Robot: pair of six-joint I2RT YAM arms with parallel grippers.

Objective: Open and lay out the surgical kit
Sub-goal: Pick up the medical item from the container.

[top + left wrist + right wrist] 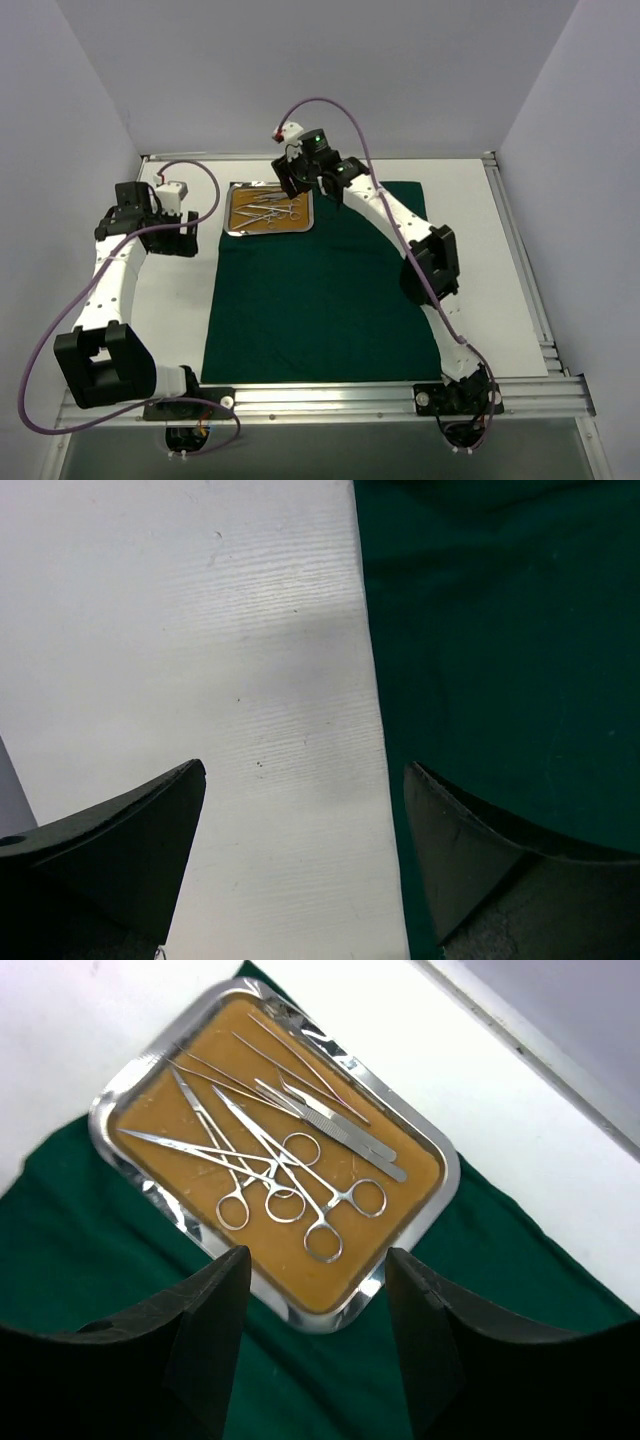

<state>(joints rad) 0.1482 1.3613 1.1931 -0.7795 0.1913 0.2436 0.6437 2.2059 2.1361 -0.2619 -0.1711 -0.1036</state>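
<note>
steel ring-handled clamps (pixel 275 1145), crossed w/ thin tweezers (pixel 330 1130) in the orange-lined rectangular tray (pixel 405 1200), could be snagged together. right fingers (pixel 200 1360) half-open, left fingers (pixel 120 860) wide, both empty.

The rectangular steel tray (pixel 450 1172) is gleaming glossy — the dark green cloth wrap (pixel 60 1230) is looking matt, the white worktop (pixel 200 630) finely ribbed.
</note>
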